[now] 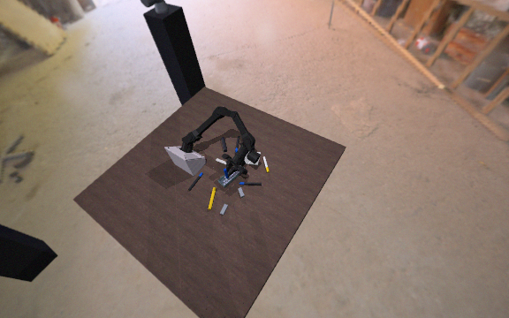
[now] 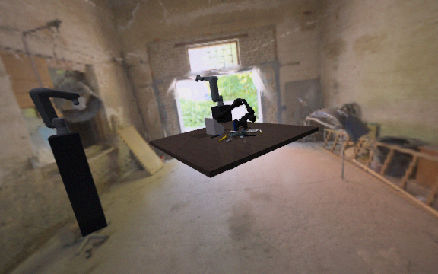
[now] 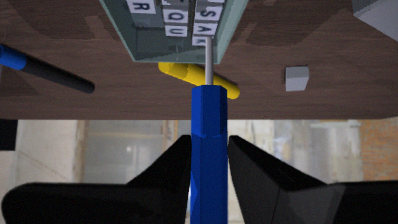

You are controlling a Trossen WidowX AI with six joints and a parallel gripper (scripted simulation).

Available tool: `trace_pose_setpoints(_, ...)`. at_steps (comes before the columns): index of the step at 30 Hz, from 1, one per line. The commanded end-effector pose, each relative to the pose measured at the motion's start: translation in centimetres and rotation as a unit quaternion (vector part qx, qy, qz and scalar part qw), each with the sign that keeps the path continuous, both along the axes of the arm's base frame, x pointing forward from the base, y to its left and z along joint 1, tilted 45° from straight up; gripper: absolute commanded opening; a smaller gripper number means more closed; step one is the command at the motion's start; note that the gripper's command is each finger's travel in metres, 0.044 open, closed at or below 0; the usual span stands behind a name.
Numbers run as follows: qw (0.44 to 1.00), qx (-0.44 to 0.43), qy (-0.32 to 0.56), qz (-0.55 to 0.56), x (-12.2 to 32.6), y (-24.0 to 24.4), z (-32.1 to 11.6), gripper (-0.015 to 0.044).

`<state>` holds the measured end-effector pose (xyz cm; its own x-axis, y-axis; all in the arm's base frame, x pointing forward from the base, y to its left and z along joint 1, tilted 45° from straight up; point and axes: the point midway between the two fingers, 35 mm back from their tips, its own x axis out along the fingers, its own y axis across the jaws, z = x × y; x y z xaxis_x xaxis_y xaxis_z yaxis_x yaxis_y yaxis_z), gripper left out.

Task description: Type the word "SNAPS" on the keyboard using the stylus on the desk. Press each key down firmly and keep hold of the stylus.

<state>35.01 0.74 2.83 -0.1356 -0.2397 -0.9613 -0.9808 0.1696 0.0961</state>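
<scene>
My gripper (image 3: 209,143) (image 1: 231,170) is shut on the blue stylus (image 3: 209,111) (image 1: 226,173). In the wrist view its thin grey tip points at the keyboard, at the near end of one key row. The keyboard (image 1: 223,183) (image 3: 235,31) is a pale green tray with white letter keys. The A key (image 3: 204,29) and the S key (image 3: 207,13) show just beyond the tip. The tip overlaps a partly hidden key (image 3: 201,41) beside A. Whether it touches the key cannot be told. The Q key (image 3: 175,16), U key (image 3: 176,31) and R key (image 3: 142,6) lie to the left.
A yellow marker (image 1: 212,200) (image 3: 227,86) and grey blocks (image 1: 224,209) (image 1: 241,193) lie near the keyboard. Black pens with blue ends (image 1: 196,181) (image 1: 251,184) lie either side of it. A white pad (image 1: 252,161), a white-yellow marker (image 1: 265,163) and a grey wedge (image 1: 186,161) (image 2: 213,126) stand around.
</scene>
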Motion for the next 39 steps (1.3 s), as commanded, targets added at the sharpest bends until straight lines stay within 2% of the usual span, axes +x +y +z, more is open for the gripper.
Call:
trace_pose_setpoints(1, 1.0, 0.002, -0.001, -0.002, 0.05, 0.16, -0.1, 0.0081)
trace_pose_setpoints(39, 1.0, 0.002, -0.001, -0.002, -0.04, 0.88, -0.76, 0.0081)
